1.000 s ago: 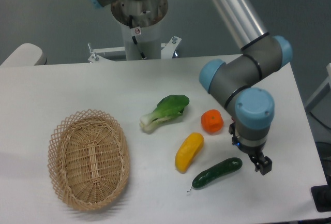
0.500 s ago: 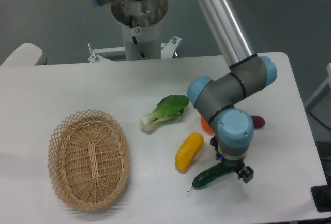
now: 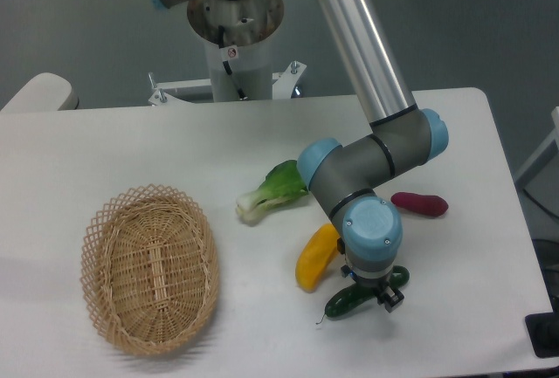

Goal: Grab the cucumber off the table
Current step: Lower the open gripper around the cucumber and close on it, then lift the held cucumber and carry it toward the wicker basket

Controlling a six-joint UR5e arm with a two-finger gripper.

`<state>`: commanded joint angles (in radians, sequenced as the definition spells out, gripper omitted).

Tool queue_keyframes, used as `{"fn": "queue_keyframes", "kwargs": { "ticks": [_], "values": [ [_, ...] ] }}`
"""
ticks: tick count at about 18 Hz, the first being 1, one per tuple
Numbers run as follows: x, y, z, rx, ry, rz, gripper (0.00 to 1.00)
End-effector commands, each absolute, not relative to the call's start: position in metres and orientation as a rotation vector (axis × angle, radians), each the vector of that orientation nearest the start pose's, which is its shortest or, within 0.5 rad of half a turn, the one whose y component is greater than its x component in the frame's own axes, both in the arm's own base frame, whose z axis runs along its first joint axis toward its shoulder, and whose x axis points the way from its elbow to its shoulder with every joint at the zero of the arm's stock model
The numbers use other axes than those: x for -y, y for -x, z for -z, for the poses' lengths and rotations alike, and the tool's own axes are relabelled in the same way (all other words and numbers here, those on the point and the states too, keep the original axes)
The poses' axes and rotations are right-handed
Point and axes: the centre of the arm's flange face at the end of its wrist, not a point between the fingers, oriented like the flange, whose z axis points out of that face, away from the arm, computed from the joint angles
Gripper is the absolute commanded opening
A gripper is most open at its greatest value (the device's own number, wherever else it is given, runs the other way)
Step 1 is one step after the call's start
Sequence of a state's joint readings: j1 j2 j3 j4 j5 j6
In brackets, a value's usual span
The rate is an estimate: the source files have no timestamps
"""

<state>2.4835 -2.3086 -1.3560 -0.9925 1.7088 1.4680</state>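
Observation:
The dark green, bumpy cucumber lies on the white table near the front edge, with its thin stem tip pointing left. My gripper hangs straight down over the cucumber's right half, and the blue wrist cap hides most of it. One dark finger shows at the cucumber's near side. The jaws stand wide open. The cucumber rests on the table.
A yellow pepper lies just left of the gripper, close to the cucumber. A bok choy lies behind it. A purple vegetable lies to the right of the arm. A wicker basket stands at the left. The robot base is at the back.
The arm has swung left and the gripper now sits over the cucumber instead of beside its right end. The orange item is now hidden behind the arm, and the purple vegetable has come into view.

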Motion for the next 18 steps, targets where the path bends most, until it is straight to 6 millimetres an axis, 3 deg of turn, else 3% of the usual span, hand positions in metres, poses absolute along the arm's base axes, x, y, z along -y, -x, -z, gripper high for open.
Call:
{"fn": "queue_keyframes", "kwargs": {
  "ticks": [5, 8, 11, 13, 18],
  "values": [
    [-0.545, 0.508, -0.196, -0.881, 3.108, -0.183, 0.26],
    [-0.55, 0.514, -0.218, -0.862, 3.089, -0.228, 0.26],
    [-0.554, 0.505, -0.248, -0.749, 3.028, -0.237, 0.26],
    [-0.561, 0.491, -0.273, -0.639, 2.968, -0.22, 0.26],
    [-0.588, 0.424, -0.332, -0.53, 2.895, -0.132, 0.27]
  ]
}}
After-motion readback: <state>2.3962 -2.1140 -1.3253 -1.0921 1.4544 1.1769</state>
